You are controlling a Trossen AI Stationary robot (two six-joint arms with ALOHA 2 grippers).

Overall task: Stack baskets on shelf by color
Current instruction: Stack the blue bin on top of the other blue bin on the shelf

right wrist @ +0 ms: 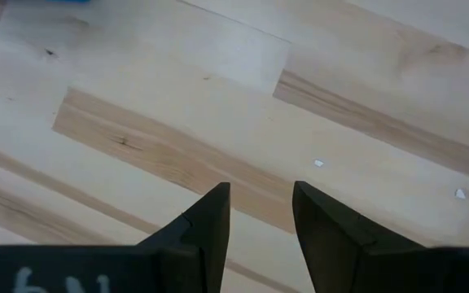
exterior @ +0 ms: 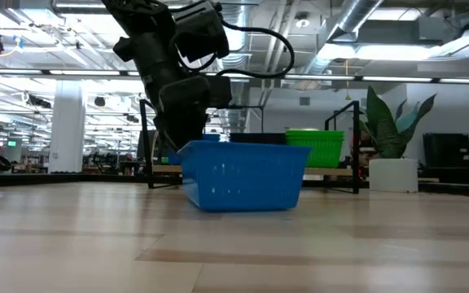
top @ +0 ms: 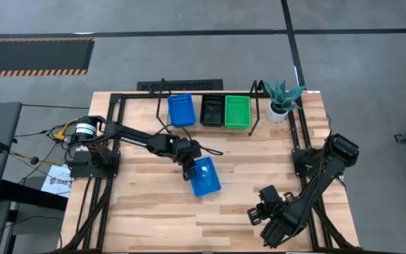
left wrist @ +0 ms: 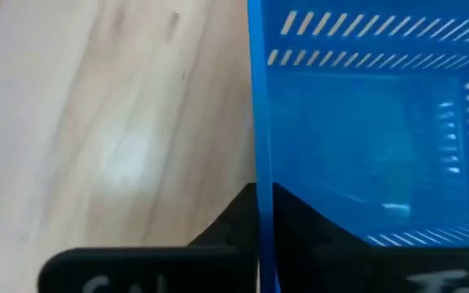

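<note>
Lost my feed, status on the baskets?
Left gripper shut on blue basket wall, mid-table. Right gripper open, idle near front edge. Shelf holds blue, black, green stacks. Path clear.

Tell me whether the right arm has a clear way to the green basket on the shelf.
Probably yes. The right gripper waits at the near edge, and only bare table lies between it and the green basket; the plant stands beside.
</note>
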